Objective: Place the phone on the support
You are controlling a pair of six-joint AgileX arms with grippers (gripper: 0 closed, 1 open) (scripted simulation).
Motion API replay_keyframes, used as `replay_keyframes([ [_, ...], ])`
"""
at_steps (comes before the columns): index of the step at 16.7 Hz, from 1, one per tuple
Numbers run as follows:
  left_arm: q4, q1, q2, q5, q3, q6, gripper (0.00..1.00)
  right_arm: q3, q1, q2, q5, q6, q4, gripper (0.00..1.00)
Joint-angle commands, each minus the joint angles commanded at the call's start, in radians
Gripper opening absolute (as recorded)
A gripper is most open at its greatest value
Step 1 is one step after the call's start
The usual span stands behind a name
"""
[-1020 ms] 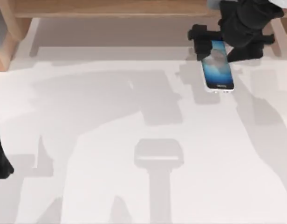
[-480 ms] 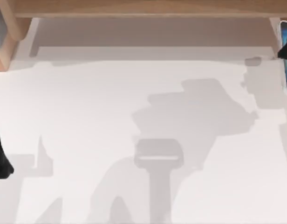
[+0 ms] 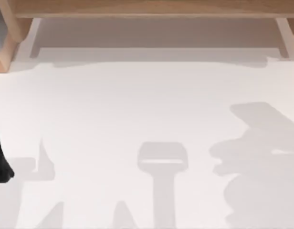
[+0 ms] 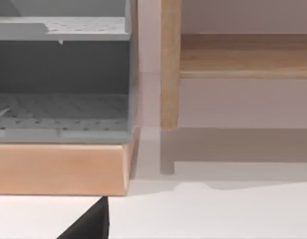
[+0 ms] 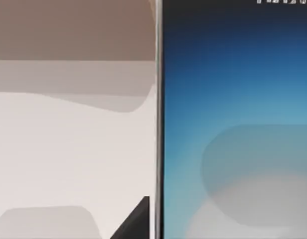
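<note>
Since a second ago the right arm and the phone have slid from the upper right of the top view off past its right edge, leaving a big shadow in the lower right. So the carry is underway, I'd say.

Closest up, the right wrist view has the phone (image 5: 233, 124) right against the camera, blue screen with the pale patch low down, white edge running top to bottom. A dark wedge at that frame's lower middle looks like part of the right gripper (image 5: 136, 221), so I reckon it's clamped on the phone, though the actual contact is hidden.

Over at the far left edge of the top view, the left arm (image 3: 0, 162) sits parked; can't tell whether its gripper is wide or narrow.

Near the lower middle of the white desk (image 3: 137, 100) is a grey T-shaped shadow (image 3: 162, 162), hard to read from above.

Farthest back, a wooden shelf (image 3: 147, 7) spans the top edge, and the left wrist view shows a grey perforated rack (image 4: 61, 109).

Next, the phone needs bringing to the support.
</note>
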Motion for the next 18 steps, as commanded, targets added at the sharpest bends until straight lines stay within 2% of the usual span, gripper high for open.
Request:
replay_keyframes([
  [5, 0.0, 0.0, 0.0, 0.0, 0.0, 0.0, 1.0, -0.18, -0.219, -0.084, -0.124, -0.088, 0.234, 0.0],
  [9, 0.0, 0.0, 0.0, 0.0, 0.0, 0.0, 1.0, -0.261, -0.328, -0.092, -0.178, -0.123, 0.349, 0.0],
  [18, 0.0, 0.0, 0.0, 0.0, 0.0, 0.0, 1.0, -0.268, -0.332, -0.085, -0.186, -0.121, 0.373, 0.0],
])
